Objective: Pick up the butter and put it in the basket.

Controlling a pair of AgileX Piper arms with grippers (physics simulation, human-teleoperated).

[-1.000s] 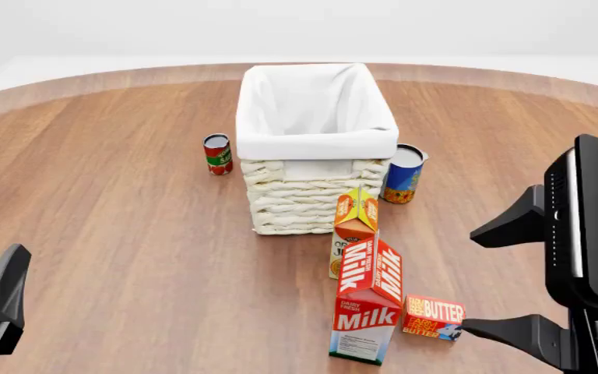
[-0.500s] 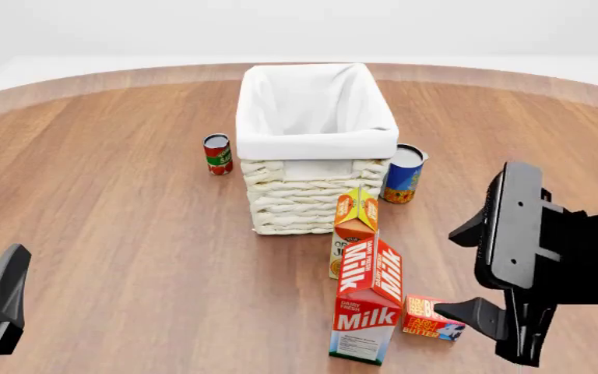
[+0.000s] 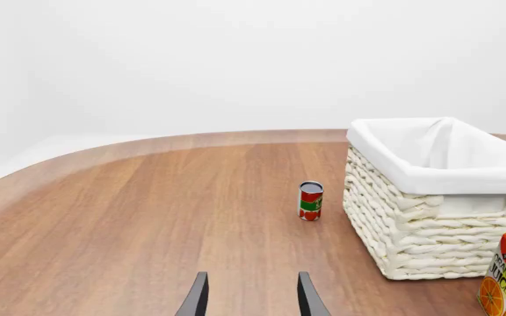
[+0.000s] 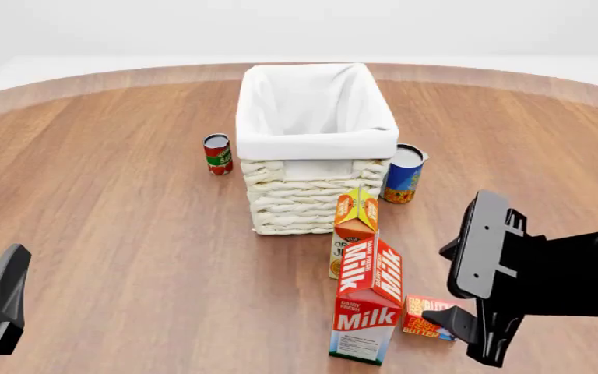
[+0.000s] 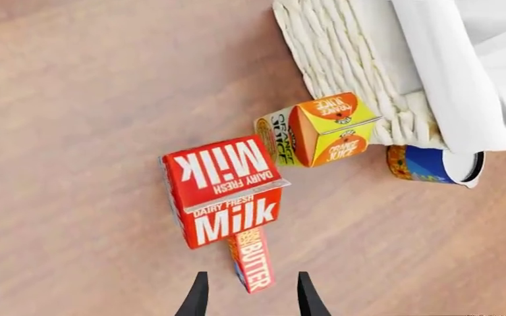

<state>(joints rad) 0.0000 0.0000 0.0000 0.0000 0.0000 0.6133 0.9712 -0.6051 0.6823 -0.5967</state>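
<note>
Tabletop, right gripper (image 4: 453, 284) seemingly above butter (image 4: 423, 315)

You have a round-edged wooden table (image 4: 122, 202) carrying everything. The basket (image 4: 314, 175) sits mid-table, far side. A small red can (image 4: 217, 153) stands to its left, apart; a blue can (image 4: 404, 174) stands just beside its right front corner. In front of the basket — juice carton (image 4: 354, 226), then the Milk carton (image 4: 370, 308) nearer you. The butter (image 4: 423, 315) lies flat just right of the Milk carton.

Woven wicker basket (image 4: 314, 199), cloth-lined; wood table (image 4: 122, 234).
</note>
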